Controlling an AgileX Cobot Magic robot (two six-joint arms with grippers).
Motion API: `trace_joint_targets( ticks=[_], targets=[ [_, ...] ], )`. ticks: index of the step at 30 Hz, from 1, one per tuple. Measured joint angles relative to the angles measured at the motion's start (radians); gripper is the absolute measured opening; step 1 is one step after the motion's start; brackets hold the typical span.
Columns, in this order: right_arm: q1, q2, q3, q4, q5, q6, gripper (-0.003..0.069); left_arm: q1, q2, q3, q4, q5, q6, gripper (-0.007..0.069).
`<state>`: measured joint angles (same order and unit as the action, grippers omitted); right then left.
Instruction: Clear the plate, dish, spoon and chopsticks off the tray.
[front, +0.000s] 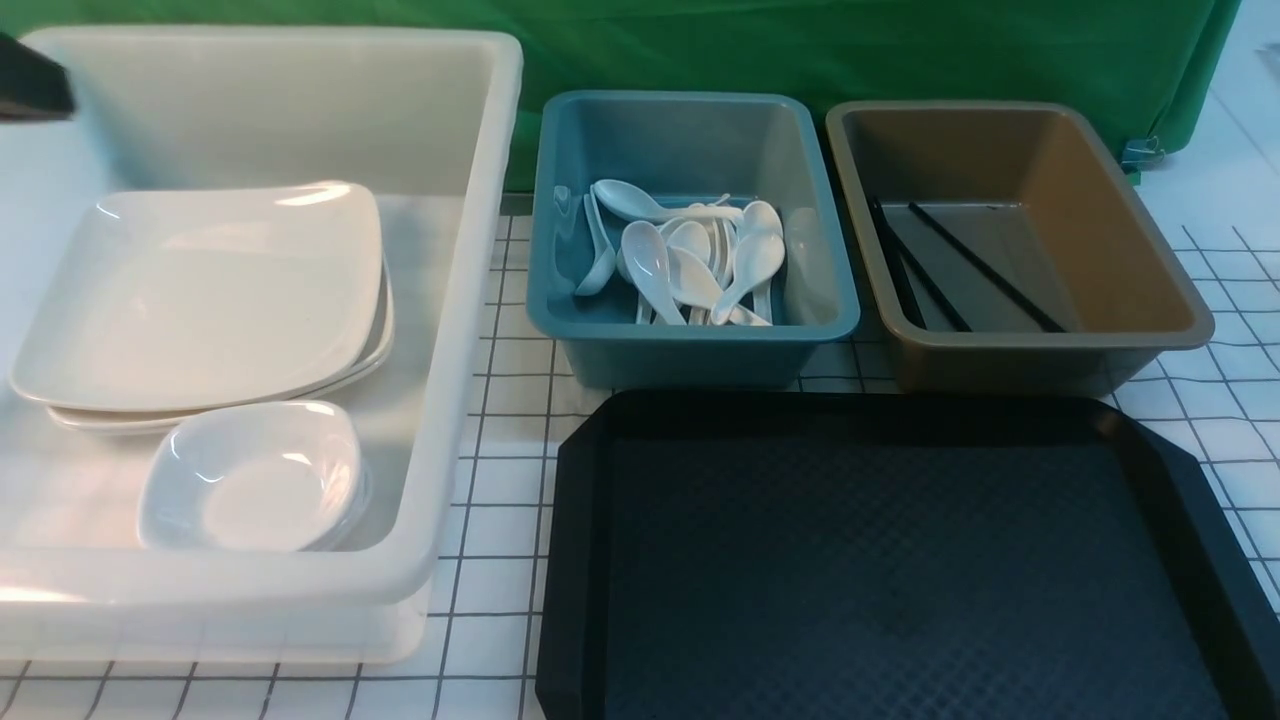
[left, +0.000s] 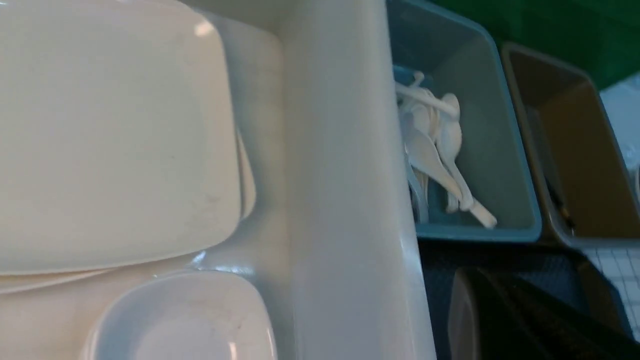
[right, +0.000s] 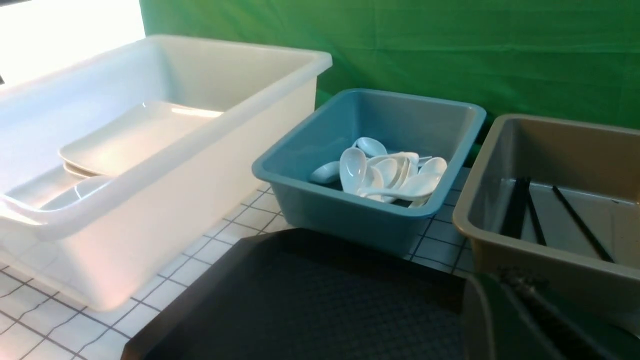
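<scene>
The black tray (front: 880, 560) lies at the front with nothing on it. The plate (front: 200, 290) rests on top of another plate inside the white tub (front: 480, 300), and the small dish (front: 250, 480) sits in front of it in the same tub. Several white spoons (front: 690, 260) lie piled in the teal tub (front: 690, 340). The black chopsticks (front: 960, 265) lie on the floor of the brown tub (front: 1150, 250). My left gripper (left: 525, 320) hangs shut and empty over the white tub's far left corner. My right gripper (right: 545, 320) looks shut and empty out of the front camera's view.
The three tubs stand in a row behind and to the left of the tray on a white checked cloth (front: 500, 480). A green backdrop (front: 850, 50) closes the far side. A dark part of my left arm (front: 30, 85) shows at the upper left edge.
</scene>
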<state>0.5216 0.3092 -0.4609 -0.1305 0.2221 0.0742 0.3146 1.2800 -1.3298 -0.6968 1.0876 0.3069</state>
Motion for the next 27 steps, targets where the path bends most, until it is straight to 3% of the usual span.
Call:
trace_joint_targets(
  ticks=[5,16,23,27],
  targets=[
    [0.0,0.0,0.0,0.0,-0.004,0.001,0.0069,-0.193,0.0,0.0,0.083,0.016,0.001,0.002],
    [0.0,0.0,0.0,0.001,-0.005,0.001,0.0078,-0.529,0.0,0.0,0.108,0.094,-0.055,0.0017],
    [0.0,-0.016,0.049,0.0,-0.039,0.001,0.009,-0.571,0.0,0.0,0.122,0.09,-0.095,0.0017],
    [-0.067,-0.086,0.15,-0.016,-0.033,0.001,0.0101,-0.572,0.0,0.0,0.155,0.08,-0.101,0.0017]
  ],
)
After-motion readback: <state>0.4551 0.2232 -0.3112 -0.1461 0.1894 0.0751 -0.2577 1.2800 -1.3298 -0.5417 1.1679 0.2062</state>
